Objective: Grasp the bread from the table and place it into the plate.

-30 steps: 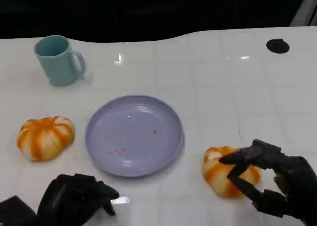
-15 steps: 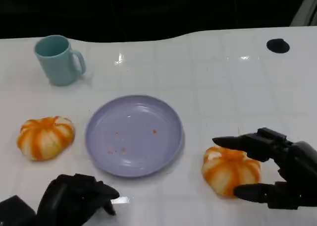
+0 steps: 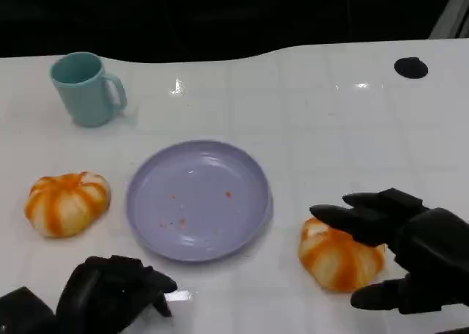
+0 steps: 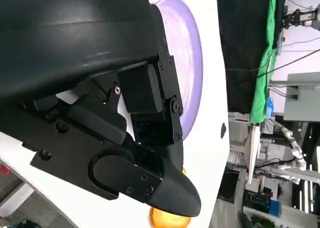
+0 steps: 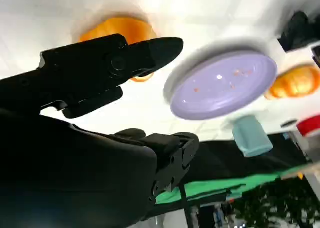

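The right hand (image 3: pixel 410 250) is at the near right of the table (image 3: pixel 330 129), fingers spread wide and holding nothing; its upper fingers (image 3: pixel 352 217) reach over the far edge of the bread (image 3: pixel 337 257) while the thumb lies apart at the near side of the loaf. Whether any finger touches the loaf cannot be told. This bread is a rounded, bun-shaped loaf with orange ribs alternating with pale cream bands, resting on the table just to the right of the plate (image 3: pixel 198 200). In the right wrist view the same loaf (image 5: pixel 117 33) appears behind the extended fingers. The plate is round, lavender, with a few small orange crumbs on its surface, and sits at the centre of the table. A second bread loaf (image 3: pixel 66 202) of the same pattern lies to the left of the plate. The left hand (image 3: pixel 113 294) rests at the near left, fingers curled in on nothing. A teal mug (image 3: pixel 84 88) stands at the far left. No legible writing or labels are visible.
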Robot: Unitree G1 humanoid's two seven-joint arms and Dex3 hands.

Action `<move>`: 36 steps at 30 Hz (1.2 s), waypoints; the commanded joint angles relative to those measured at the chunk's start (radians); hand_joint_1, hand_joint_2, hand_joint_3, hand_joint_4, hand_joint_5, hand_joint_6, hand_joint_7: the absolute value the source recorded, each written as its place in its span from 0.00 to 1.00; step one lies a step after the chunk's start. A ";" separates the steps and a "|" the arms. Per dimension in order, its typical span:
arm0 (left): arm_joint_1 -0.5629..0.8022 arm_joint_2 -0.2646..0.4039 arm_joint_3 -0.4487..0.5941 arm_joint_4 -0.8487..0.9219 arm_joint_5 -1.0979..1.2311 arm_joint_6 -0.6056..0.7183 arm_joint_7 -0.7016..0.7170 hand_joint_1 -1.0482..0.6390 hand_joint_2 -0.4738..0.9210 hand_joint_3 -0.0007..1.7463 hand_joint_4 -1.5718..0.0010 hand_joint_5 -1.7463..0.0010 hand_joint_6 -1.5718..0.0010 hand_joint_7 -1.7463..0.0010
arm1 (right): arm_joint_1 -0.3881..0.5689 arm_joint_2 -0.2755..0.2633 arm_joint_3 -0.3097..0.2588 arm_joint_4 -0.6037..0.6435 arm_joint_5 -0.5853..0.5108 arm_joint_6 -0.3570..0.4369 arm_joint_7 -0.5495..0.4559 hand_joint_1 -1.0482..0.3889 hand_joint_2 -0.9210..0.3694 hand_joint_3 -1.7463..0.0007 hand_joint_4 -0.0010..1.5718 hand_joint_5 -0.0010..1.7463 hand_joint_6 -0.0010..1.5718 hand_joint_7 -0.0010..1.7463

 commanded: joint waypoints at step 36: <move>0.002 0.015 0.011 0.001 -0.003 -0.003 0.002 0.00 0.95 0.00 0.40 0.16 0.00 0.88 | -0.270 -0.032 0.282 0.380 -0.300 0.157 -0.143 0.36 0.01 1.00 0.06 0.17 0.20 0.01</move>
